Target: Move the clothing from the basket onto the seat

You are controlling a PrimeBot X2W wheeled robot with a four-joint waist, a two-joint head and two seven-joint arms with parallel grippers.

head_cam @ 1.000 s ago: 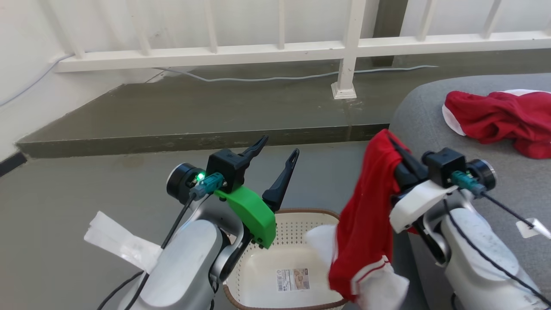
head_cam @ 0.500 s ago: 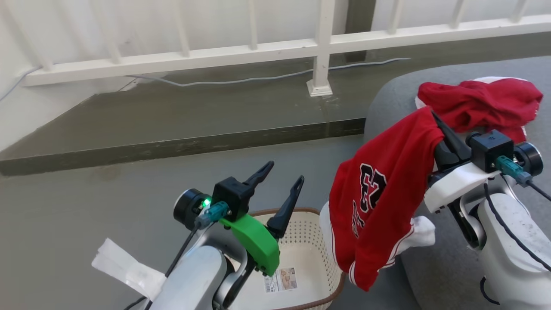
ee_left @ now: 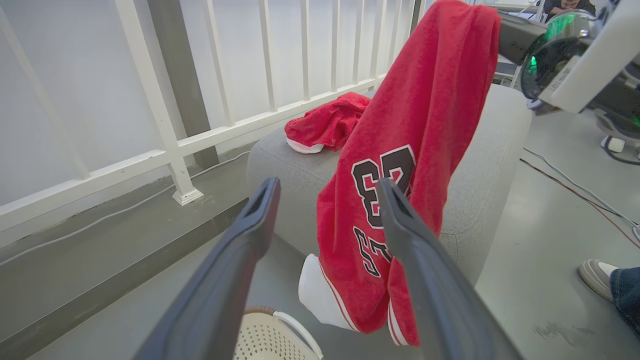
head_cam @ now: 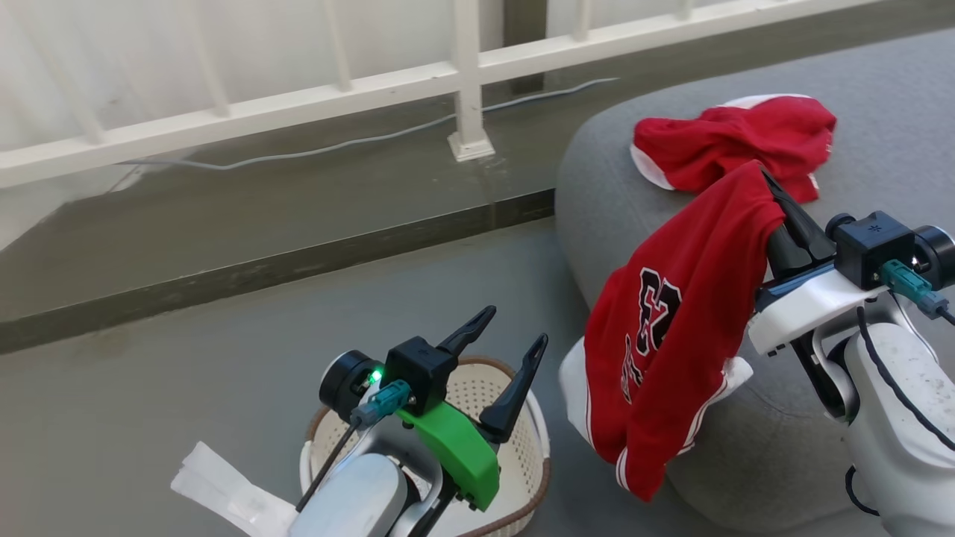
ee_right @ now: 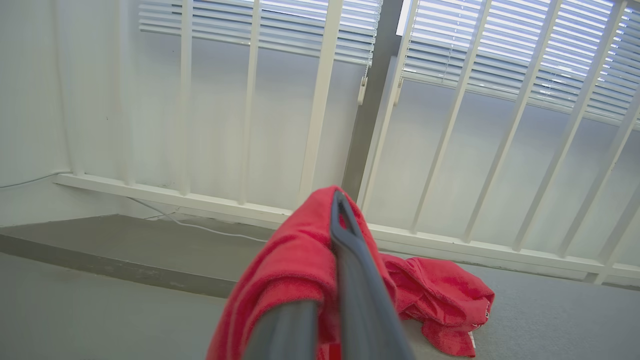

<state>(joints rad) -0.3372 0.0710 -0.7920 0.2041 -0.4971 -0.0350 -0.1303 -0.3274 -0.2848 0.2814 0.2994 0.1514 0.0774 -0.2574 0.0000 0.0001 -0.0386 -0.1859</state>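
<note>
Left of the seat [head_cam: 880, 112], the basket [head_cam: 477, 384] is largely hidden beneath the left gripper [head_cam: 515, 326], which is held spread and empty; no clothing is seen in the basket's visible part. At the seat's left edge, a jersey [head_cam: 671, 321] is clamped in the right gripper [head_cam: 772, 190] and is not yet laid down. On the seat, one garment [head_cam: 735, 138] is already deposited.

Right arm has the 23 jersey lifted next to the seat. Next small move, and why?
Probably swing the right gripper over the top of the seat, toward the other red garment lying there, before opening. It is shut on the jersey, most of which hangs beside the seat's edge, so releasing here would likely drop it off.
</note>
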